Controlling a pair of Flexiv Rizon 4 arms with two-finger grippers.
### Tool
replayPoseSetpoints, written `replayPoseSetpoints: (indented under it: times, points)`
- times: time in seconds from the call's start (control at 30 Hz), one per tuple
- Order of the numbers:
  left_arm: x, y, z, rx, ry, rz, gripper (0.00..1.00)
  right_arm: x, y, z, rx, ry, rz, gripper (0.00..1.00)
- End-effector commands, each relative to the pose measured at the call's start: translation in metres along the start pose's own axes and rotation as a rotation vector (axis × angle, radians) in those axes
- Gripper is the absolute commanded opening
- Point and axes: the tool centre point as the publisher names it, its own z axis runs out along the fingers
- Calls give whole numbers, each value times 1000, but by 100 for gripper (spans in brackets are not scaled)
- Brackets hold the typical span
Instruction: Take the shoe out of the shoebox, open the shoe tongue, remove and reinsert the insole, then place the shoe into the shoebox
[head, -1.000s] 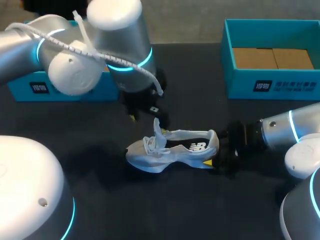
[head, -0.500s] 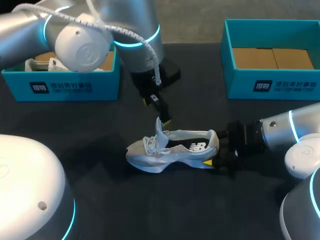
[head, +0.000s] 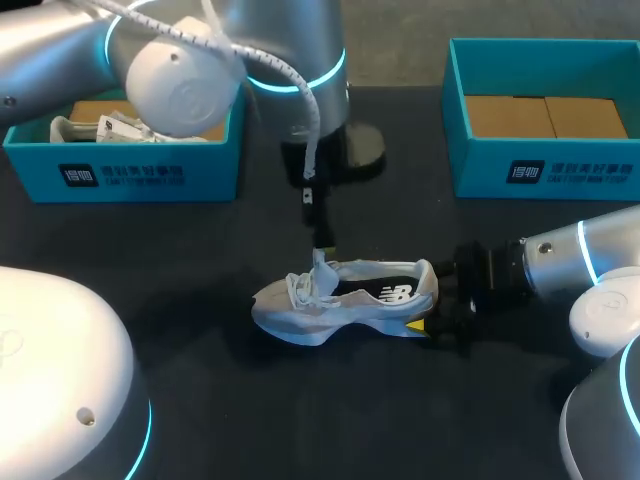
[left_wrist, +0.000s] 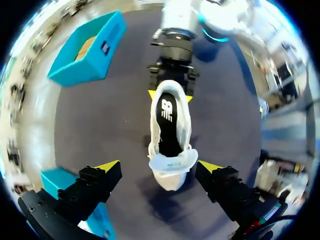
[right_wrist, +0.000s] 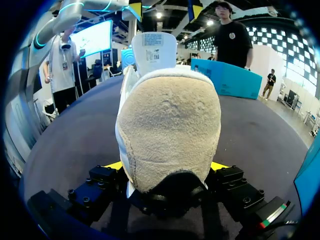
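Well, the shoe (head: 345, 295) is out of the box. It stands on its sole in the middle of the bench (head: 200, 250), toe toward the left arm (head: 290, 60). The right jaws hold its heel from both sides. The left jaws hang just above the tongue (left_wrist: 172, 161), spread wide, with nothing in them.

I think the insole step is starting now. Next, the left jaws should come down, pinch the insole and pull it out.

The left wrist view and the head view look down into the shoe and show the dark insole. The two wrist views show both yellow tips (right_wrist: 218, 165) pressed on the heel. One blue box (head: 540, 165) sits near the right arm (head: 560, 265).
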Motion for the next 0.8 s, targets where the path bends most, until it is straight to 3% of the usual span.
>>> replayPoseSetpoints:
  times: [0.03, 0.07, 0.1, 0.13, 0.4, 0.8]
  points:
    - [2, -1, -1, -14, -40, 40, 100, 1, 2, 1, 7, -1, 1, 0]
    - [3, -2, 0, 8, -41, 9, 90, 1, 2, 1, 7, -1, 1, 0]
    - [2, -3, 1, 25, -36, -6, 51, 1, 2, 1, 7, -1, 1, 0]
    - [2, -4, 2, 12, -51, -22, 0, 1, 2, 1, 7, -1, 1, 0]
    - [0, -20, 9, 27, -57, -74, 0, 1, 2, 1, 7, -1, 1, 0]
    - [11, -67, 43, 37, -3, 12, 0, 1, 2, 1, 7, -1, 1, 0]
